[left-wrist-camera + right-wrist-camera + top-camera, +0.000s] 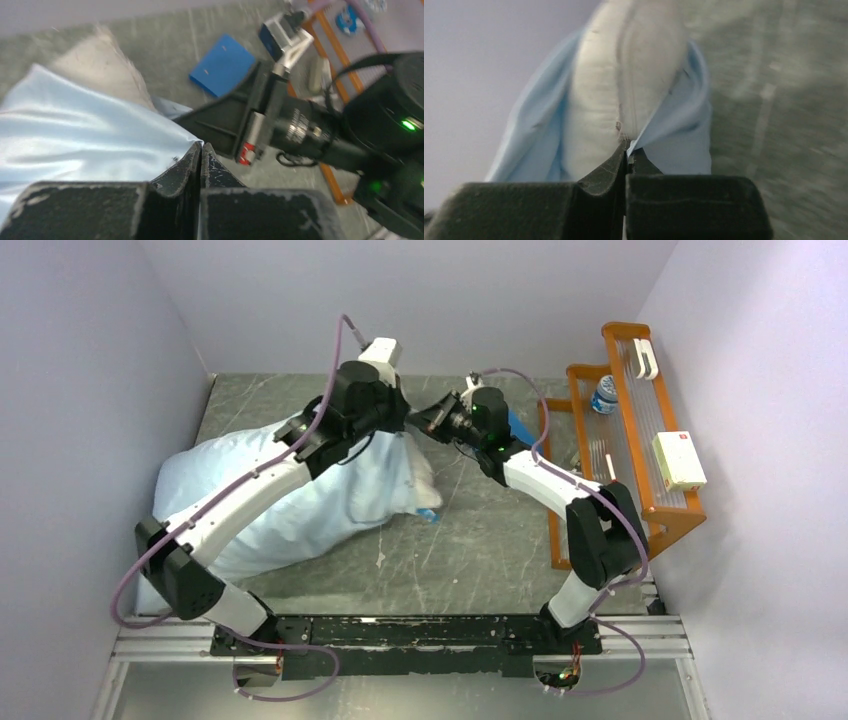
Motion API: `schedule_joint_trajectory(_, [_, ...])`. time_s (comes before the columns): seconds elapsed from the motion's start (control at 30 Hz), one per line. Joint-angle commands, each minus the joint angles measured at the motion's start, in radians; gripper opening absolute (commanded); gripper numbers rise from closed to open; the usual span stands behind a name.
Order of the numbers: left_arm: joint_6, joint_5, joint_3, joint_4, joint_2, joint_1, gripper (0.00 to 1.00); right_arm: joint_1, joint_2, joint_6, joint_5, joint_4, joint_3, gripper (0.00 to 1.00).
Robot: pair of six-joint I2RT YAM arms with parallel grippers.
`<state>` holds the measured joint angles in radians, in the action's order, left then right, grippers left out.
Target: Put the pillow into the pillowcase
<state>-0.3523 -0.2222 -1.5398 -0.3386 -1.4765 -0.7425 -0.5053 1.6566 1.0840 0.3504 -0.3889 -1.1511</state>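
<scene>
Fingers of the left hand [201, 151] are pressed together with no gap, pinching an edge of the pillowcase [75, 135], whose pale blue cloth spreads away to that hand's left. The right hand [626, 156] is likewise clenched, its tips nipping the pillowcase hem straight ahead. There the pillow [624, 75] bulges out of the opening with blue cloth on either side. Both hands meet almost tip to tip above the tabletop [480, 540]. Beyond the left hand lies a flat blue square [223, 64]. Bare tabletop opens to the right hand's right, and behind that hand an orange rack [640, 440] lines the tabletop's edge.
</scene>
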Motion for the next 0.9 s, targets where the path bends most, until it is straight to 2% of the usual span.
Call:
schedule_joint_trajectory(0.0, [-0.088,0.205,-0.020,0.142,0.002,-0.007,0.05,0.035,-0.006,-0.119,0.038,0.005,0.033,0.00])
schedule_joint_trajectory(0.13, [-0.105,0.363,-0.002,0.156,-0.064,-0.007,0.05,0.046,-0.010,-0.170,0.039,0.027,0.124,0.00])
schedule_joint_trajectory(0.23, [-0.070,0.422,-0.010,0.113,-0.078,-0.006,0.27,0.048,-0.061,-0.287,-0.005,0.146,0.111,0.00])
schedule_joint_trajectory(0.27, [-0.051,0.407,-0.023,0.074,-0.072,-0.007,0.31,0.047,-0.080,-0.337,-0.027,0.209,0.095,0.09])
schedule_joint_trajectory(0.37, [-0.007,0.325,-0.023,-0.021,-0.020,-0.008,0.45,0.053,-0.129,-0.470,-0.132,0.407,0.031,0.44])
schedule_joint_trajectory(0.43, [0.002,0.249,-0.004,-0.065,0.026,-0.007,0.50,0.064,-0.158,-0.535,-0.182,0.517,-0.001,0.54])
schedule_joint_trajectory(0.5, [0.001,0.179,0.020,-0.111,0.067,-0.007,0.54,0.071,-0.196,-0.591,-0.214,0.604,-0.010,0.59])
schedule_joint_trajectory(0.57, [-0.010,0.085,0.058,-0.159,0.104,-0.004,0.61,0.072,-0.240,-0.608,-0.230,0.666,0.011,0.62])
schedule_joint_trajectory(0.63, [-0.023,0.032,0.108,-0.189,0.135,0.004,0.63,0.072,-0.296,-0.605,-0.231,0.700,0.052,0.65])
schedule_joint_trajectory(0.67, [-0.026,0.020,0.135,-0.194,0.150,0.013,0.64,0.071,-0.327,-0.599,-0.222,0.707,0.077,0.66])
schedule_joint_trajectory(0.73, [-0.034,0.023,0.194,-0.196,0.175,0.038,0.85,0.072,-0.383,-0.587,-0.204,0.728,0.125,0.67])
schedule_joint_trajectory(0.77, [-0.041,0.032,0.217,-0.198,0.184,0.060,0.91,0.070,-0.423,-0.581,-0.183,0.740,0.157,0.67])
schedule_joint_trajectory(0.87, [-0.063,0.081,0.289,-0.209,0.211,0.115,0.94,0.068,-0.506,-0.567,-0.043,0.716,0.257,0.66])
